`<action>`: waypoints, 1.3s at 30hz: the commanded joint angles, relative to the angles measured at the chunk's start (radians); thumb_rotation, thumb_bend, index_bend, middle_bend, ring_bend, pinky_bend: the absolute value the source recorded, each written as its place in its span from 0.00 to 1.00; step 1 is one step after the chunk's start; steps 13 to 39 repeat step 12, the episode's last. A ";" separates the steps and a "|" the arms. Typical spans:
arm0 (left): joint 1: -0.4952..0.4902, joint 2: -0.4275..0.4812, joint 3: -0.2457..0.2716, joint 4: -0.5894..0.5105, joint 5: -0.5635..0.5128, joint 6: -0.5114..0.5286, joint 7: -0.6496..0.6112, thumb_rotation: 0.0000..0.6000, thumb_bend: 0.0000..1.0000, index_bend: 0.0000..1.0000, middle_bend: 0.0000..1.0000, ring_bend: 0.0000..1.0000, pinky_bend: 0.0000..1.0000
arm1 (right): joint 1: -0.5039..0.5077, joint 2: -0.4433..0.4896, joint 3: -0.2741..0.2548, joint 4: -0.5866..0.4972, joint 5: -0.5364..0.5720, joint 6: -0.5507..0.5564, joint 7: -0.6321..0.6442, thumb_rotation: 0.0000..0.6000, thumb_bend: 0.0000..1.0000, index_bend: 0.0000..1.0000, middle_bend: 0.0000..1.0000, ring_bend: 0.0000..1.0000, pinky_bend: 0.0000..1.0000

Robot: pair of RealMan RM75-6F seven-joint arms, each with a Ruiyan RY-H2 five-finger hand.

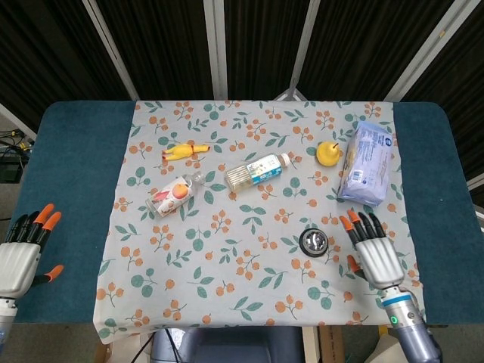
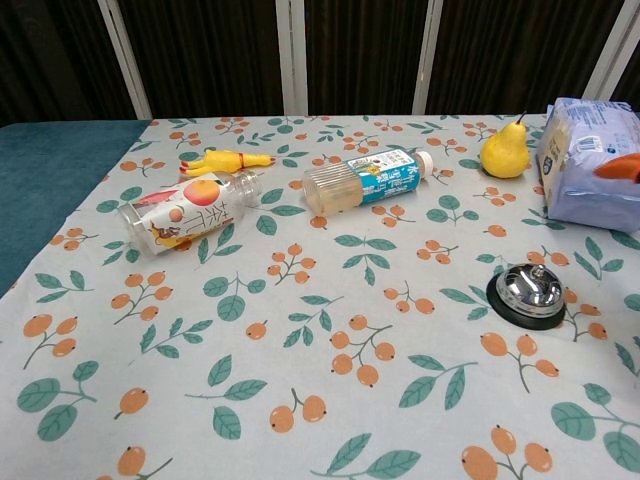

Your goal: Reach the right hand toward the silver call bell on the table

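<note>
The silver call bell (image 1: 314, 241) on its black base sits on the floral cloth toward the front right; the chest view shows the bell (image 2: 527, 293) uncovered. My right hand (image 1: 373, 252) hovers to the right of it, fingers spread with orange tips pointing away from me, holding nothing and apart from the bell. Only one orange fingertip (image 2: 617, 167) of it shows at the right edge of the chest view. My left hand (image 1: 21, 253) hangs at the far left over the blue table edge, fingers apart and empty.
A clear bottle with a blue label (image 1: 259, 170), a peach drink bottle (image 1: 175, 193), a rubber chicken (image 1: 184, 151), a yellow pear (image 1: 327, 153) and a blue wipes pack (image 1: 367, 163) lie on the cloth (image 1: 227, 257) farther back.
</note>
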State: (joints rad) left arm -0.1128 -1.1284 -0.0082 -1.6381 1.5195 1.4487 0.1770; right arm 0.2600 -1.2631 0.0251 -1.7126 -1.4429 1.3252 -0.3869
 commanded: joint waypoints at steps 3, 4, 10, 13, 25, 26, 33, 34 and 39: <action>0.002 -0.001 0.003 0.007 0.006 0.003 0.001 1.00 0.09 0.00 0.00 0.00 0.00 | -0.087 0.119 -0.021 -0.009 -0.008 0.091 0.131 1.00 0.42 0.00 0.00 0.00 0.00; 0.002 -0.001 0.004 0.008 0.007 0.003 0.000 1.00 0.09 0.00 0.00 0.00 0.00 | -0.095 0.126 -0.023 -0.003 -0.013 0.103 0.139 1.00 0.42 0.00 0.00 0.00 0.00; 0.002 0.003 0.004 0.002 0.002 -0.002 0.001 1.00 0.09 0.00 0.00 0.00 0.00 | -0.136 0.139 -0.045 0.031 -0.060 0.150 0.188 1.00 0.42 0.00 0.00 0.00 0.00; 0.001 0.005 0.005 -0.002 0.003 -0.003 0.000 1.00 0.09 0.00 0.00 0.00 0.00 | -0.137 0.134 -0.046 0.037 -0.068 0.147 0.187 1.00 0.42 0.00 0.00 0.00 0.00; 0.001 0.005 0.005 -0.002 0.003 -0.003 0.000 1.00 0.09 0.00 0.00 0.00 0.00 | -0.137 0.134 -0.046 0.037 -0.068 0.147 0.187 1.00 0.42 0.00 0.00 0.00 0.00; 0.001 0.005 0.005 -0.002 0.003 -0.003 0.000 1.00 0.09 0.00 0.00 0.00 0.00 | -0.137 0.134 -0.046 0.037 -0.068 0.147 0.187 1.00 0.42 0.00 0.00 0.00 0.00; 0.001 0.005 0.005 -0.002 0.003 -0.003 0.000 1.00 0.09 0.00 0.00 0.00 0.00 | -0.137 0.134 -0.046 0.037 -0.068 0.147 0.187 1.00 0.42 0.00 0.00 0.00 0.00; 0.001 0.005 0.005 -0.002 0.003 -0.003 0.000 1.00 0.09 0.00 0.00 0.00 0.00 | -0.137 0.134 -0.046 0.037 -0.068 0.147 0.187 1.00 0.42 0.00 0.00 0.00 0.00; 0.001 0.005 0.005 -0.002 0.003 -0.003 0.000 1.00 0.09 0.00 0.00 0.00 0.00 | -0.137 0.134 -0.046 0.037 -0.068 0.147 0.187 1.00 0.42 0.00 0.00 0.00 0.00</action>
